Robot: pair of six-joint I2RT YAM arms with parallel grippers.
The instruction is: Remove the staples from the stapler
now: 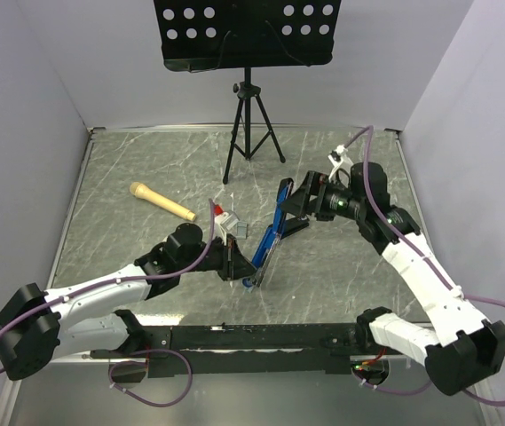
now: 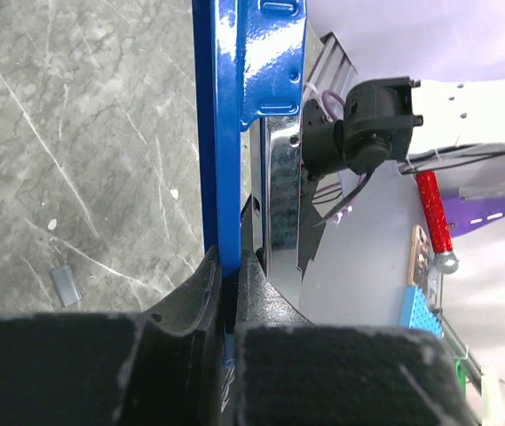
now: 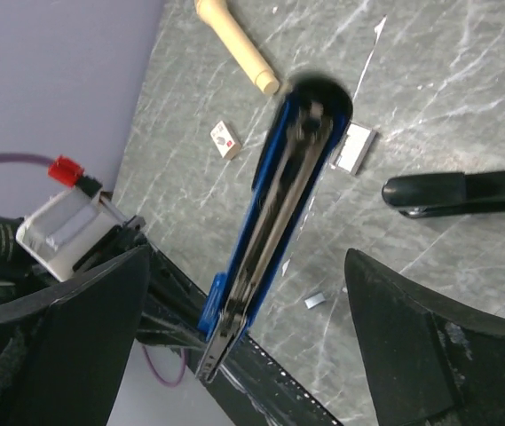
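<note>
The long blue stapler [image 1: 270, 235] stands tilted above the table, its shiny metal staple channel [image 3: 274, 209] exposed. My left gripper [image 1: 245, 264] is shut on its lower end; in the left wrist view the fingers [image 2: 208, 275] pinch the blue wall [image 2: 234, 106]. My right gripper [image 1: 289, 202] is open at the upper end, with the stapler [image 3: 298, 142] between the wide-apart fingers [image 3: 412, 337], not touching them. A small grey metallic strip [image 3: 355, 147] and a smaller grey piece [image 3: 314, 300] lie on the table; the smaller piece also shows in the left wrist view [image 2: 66, 286].
A beige wooden handle [image 1: 161, 201] lies at the left. A black tripod [image 1: 250, 124] stands at the back centre, one foot [image 3: 461, 191] close to the right gripper. A small beige card [image 3: 225, 139] lies near the stapler. Walls enclose the grey marble table [image 1: 128, 160].
</note>
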